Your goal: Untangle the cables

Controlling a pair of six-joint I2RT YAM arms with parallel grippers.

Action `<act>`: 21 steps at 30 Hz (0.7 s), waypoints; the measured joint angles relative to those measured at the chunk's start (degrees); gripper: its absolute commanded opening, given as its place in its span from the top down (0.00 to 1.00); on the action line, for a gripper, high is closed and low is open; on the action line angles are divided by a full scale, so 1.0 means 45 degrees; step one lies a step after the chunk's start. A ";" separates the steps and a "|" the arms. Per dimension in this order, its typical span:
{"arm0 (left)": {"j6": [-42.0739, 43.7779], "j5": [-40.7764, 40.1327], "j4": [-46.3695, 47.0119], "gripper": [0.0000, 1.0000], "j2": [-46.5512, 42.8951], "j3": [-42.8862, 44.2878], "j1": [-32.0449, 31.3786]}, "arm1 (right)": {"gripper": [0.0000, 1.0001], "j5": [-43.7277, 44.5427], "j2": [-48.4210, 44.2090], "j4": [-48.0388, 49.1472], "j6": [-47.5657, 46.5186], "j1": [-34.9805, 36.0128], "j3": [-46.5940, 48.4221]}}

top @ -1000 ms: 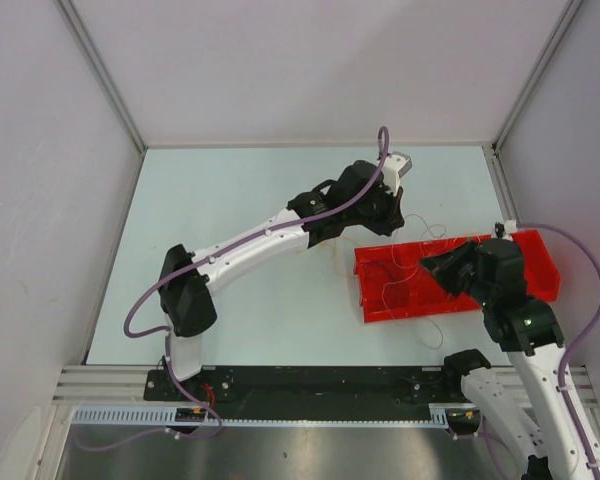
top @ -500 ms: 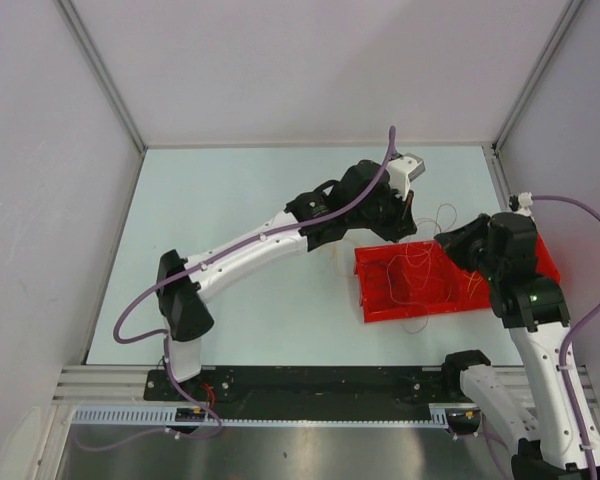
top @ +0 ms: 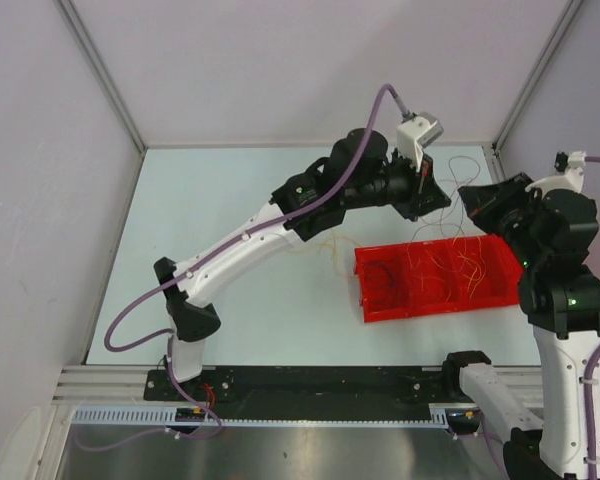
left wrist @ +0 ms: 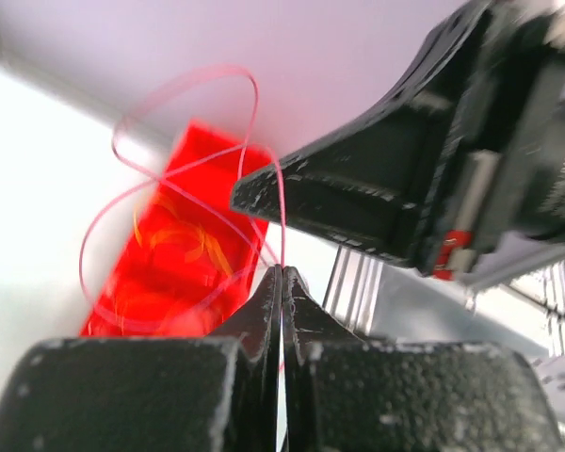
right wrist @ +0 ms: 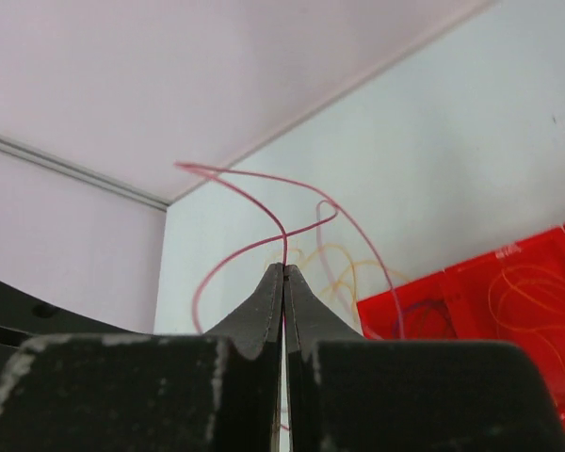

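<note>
The cables are thin red, orange and yellow loops; several lie in the red tray (top: 380, 290) and some hang above it (top: 448, 222). My left gripper (top: 427, 192) is raised over the tray's far edge and shut on a red cable (left wrist: 282, 226), pinched at its tips (left wrist: 282, 269). My right gripper (top: 470, 200) is close beside it, also raised, and shut on a red cable (right wrist: 284, 243) at its tips (right wrist: 284, 267). The red loops curl between the two grippers. A few yellow loops (top: 320, 246) lie on the table left of the tray.
The red tray (right wrist: 518, 273) has dividers and sits at the right of the pale table. Grey walls enclose the back and both sides. The right gripper's black body (left wrist: 405, 179) fills the left wrist view close by.
Both grippers have risen and moved toward the back, drawing cable loops up out of the tray. The right gripper has left the tray and swung up and to the right.
</note>
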 measured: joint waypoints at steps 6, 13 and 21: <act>0.0029 -0.0393 0.0418 1.00 0.0058 0.1647 0.0000 | 1.00 -0.0835 0.0923 0.0500 -0.0923 -0.0709 0.2045; 0.0039 -0.0656 0.0942 1.00 0.0160 0.1637 0.0000 | 1.00 -0.1433 0.2069 0.0612 -0.1608 -0.1880 0.3716; -0.0068 -0.0520 0.2161 1.00 0.0491 0.0345 0.0000 | 1.00 -0.2161 0.1967 0.0767 -0.1885 -0.2166 0.2560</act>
